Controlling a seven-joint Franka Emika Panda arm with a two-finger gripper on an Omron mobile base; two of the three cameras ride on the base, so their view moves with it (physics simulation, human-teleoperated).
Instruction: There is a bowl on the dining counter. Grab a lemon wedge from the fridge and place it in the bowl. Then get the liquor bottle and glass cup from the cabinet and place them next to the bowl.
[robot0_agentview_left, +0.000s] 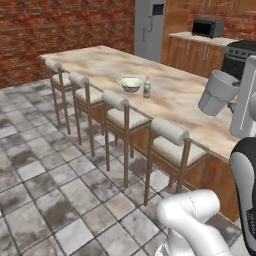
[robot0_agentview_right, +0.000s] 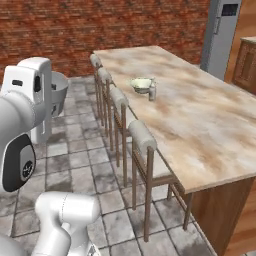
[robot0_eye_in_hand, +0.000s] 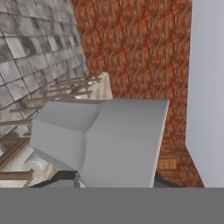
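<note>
The glass cup (robot0_agentview_left: 218, 92), grey and faceted, hangs tilted in the air over the floor beside the near end of the dining counter (robot0_agentview_left: 185, 100), and my gripper (robot0_eye_in_hand: 114, 178) is shut on it. In the hand view the cup (robot0_eye_in_hand: 105, 140) covers the middle, with a dark fingertip (robot0_eye_in_hand: 65, 177) at its base. From the right base view the cup (robot0_agentview_right: 59, 95) peeks out behind my hand. The bowl (robot0_agentview_left: 130, 83) stands mid-counter, the liquor bottle (robot0_agentview_left: 147, 87) upright just right of it. Bowl (robot0_agentview_right: 142, 84) and bottle (robot0_agentview_right: 152, 91) stand well ahead of the cup. I cannot make out the lemon wedge.
Several stools (robot0_agentview_left: 167, 137) line the counter's near side over a tiled floor. The fridge (robot0_agentview_left: 150, 27) stands at the back, with wooden cabinets (robot0_agentview_left: 195, 55), a microwave (robot0_agentview_left: 207, 27) and a stove (robot0_agentview_left: 237, 57) to its right. A brick wall (robot0_agentview_right: 75, 25) runs behind.
</note>
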